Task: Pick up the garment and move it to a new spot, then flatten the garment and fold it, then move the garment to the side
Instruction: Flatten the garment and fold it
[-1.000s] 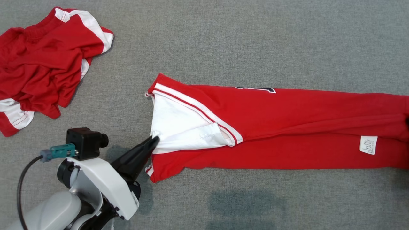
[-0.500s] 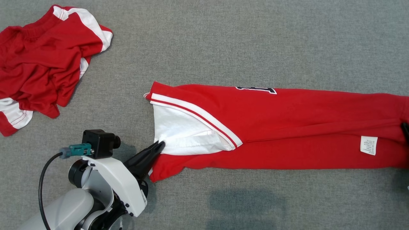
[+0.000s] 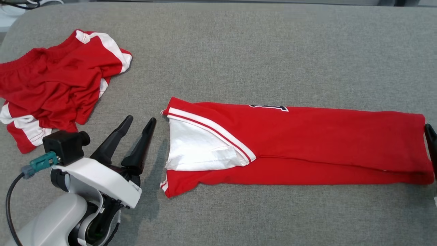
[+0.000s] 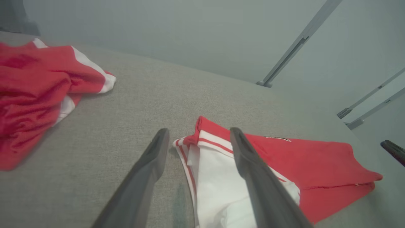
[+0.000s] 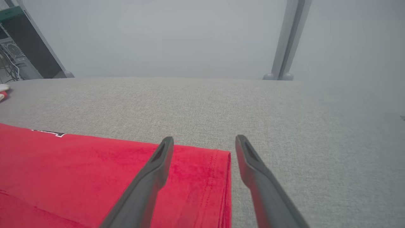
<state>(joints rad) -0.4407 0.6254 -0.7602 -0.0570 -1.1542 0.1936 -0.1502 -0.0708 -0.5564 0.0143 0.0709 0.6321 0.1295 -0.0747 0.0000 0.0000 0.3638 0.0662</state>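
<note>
While a red heap [image 3: 58,85] lies upper left, the folded garment [image 3: 324,136] spans the centre; the left gripper [image 3: 140,119], earlier pinching its white sleeve, and the right gripper [image 5: 204,138] now gape empty.

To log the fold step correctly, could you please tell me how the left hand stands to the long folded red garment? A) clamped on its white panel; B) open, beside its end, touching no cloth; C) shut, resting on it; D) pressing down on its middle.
B: the left hand has its fingers spread, with bare grey surface between them and the folded garment.
</note>
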